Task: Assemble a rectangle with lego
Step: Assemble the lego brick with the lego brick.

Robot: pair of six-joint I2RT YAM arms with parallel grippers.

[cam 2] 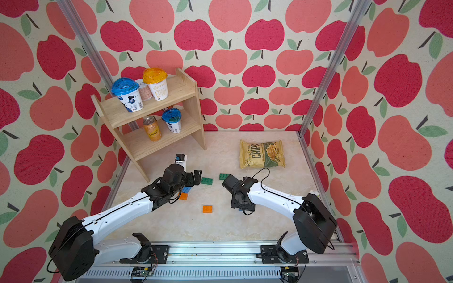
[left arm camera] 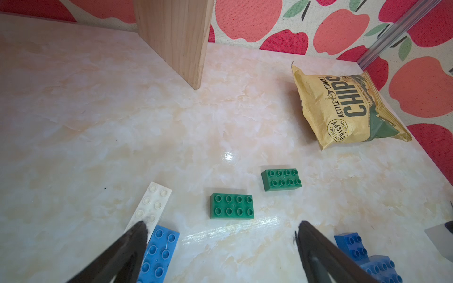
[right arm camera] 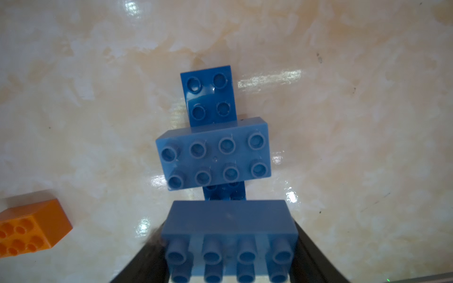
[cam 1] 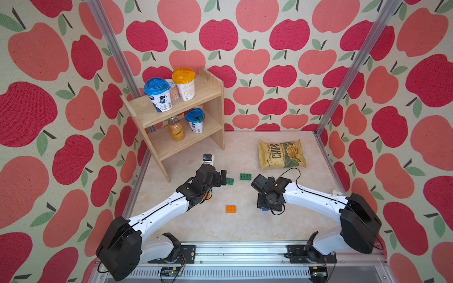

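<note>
Blue lego brick (right arm camera: 229,220) in grasp of right gripper (right arm camera: 226,239); left gripper (left arm camera: 221,225) agape, empty; cups (cam 1: 158,98) on shelf (cam 1: 210,90)

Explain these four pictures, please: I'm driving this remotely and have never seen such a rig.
It is a robot with a left arm and a right arm, each ending in a two-fingered hand. Both top views look down on the whole table; each wrist view rides on one arm, looking forward from it. The left hand is open and empty, a green brick just ahead. The right hand grips a blue brick close to a small blue stack. An orange brick, a chips bag and a wooden shelf are there too.
</note>
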